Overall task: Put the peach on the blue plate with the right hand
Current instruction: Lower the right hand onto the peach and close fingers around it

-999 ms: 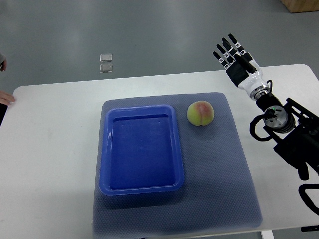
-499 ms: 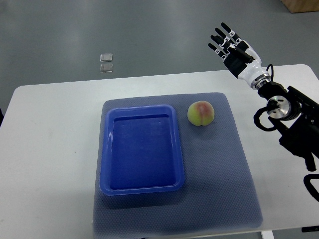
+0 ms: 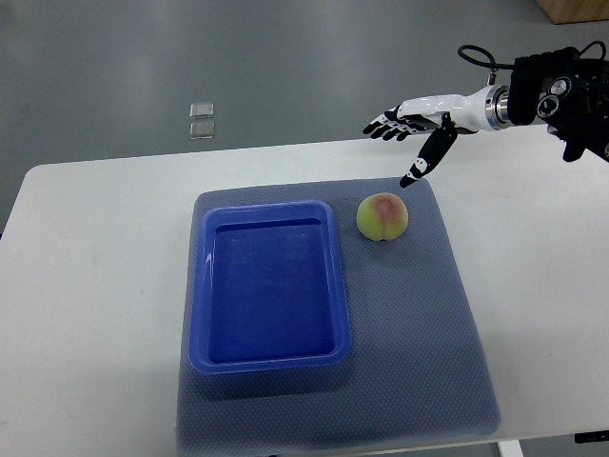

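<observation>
- Nearest us, the grey mat (image 3: 419,362) covers the white table (image 3: 95,286), likely to stop things sliding.
- On it sits our blue plate (image 3: 270,357), really a shallow tray, with nothing inside.
- The peach (image 3: 383,217) rests on the mat just right of the tray's far corner.
- Beyond it, our right hand (image 3: 411,129) hovers with fingers spread wide, holding nothing, thumb pointing down toward the peach.

the right hand (image 3: 411,129) is showing whole, but its arm is running off the right edge. left of the hand, two small objects (image 3: 201,121) on the floor are appearing too tiny to identify.
</observation>
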`<state>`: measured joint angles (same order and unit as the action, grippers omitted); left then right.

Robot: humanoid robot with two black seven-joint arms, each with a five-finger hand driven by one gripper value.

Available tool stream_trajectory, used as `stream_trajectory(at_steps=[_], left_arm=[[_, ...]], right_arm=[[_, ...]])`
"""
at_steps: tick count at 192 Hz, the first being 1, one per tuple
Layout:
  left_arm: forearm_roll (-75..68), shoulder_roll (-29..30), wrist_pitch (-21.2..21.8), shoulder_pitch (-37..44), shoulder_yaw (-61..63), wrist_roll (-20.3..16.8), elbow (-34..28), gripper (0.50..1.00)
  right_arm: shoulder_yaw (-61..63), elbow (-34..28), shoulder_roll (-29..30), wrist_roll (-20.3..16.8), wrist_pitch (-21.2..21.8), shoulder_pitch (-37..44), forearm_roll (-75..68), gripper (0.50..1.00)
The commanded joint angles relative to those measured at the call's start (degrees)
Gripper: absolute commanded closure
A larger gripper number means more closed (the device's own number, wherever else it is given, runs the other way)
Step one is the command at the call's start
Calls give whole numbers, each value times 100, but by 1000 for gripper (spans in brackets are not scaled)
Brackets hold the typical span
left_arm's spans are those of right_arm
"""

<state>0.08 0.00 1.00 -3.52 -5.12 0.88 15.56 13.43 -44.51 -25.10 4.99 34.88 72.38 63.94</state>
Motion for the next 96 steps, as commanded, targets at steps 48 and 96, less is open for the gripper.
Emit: stream_trajectory(at_steps=[48, 96], left_arm=[[1, 0, -29, 0, 3, 0, -9, 500], [1, 0, -29, 0, -6, 0, -18, 500]], right_arm=[[-667, -163, 418, -235, 12, 101, 198, 570], [-939, 74, 813, -112, -324, -268, 418, 572]])
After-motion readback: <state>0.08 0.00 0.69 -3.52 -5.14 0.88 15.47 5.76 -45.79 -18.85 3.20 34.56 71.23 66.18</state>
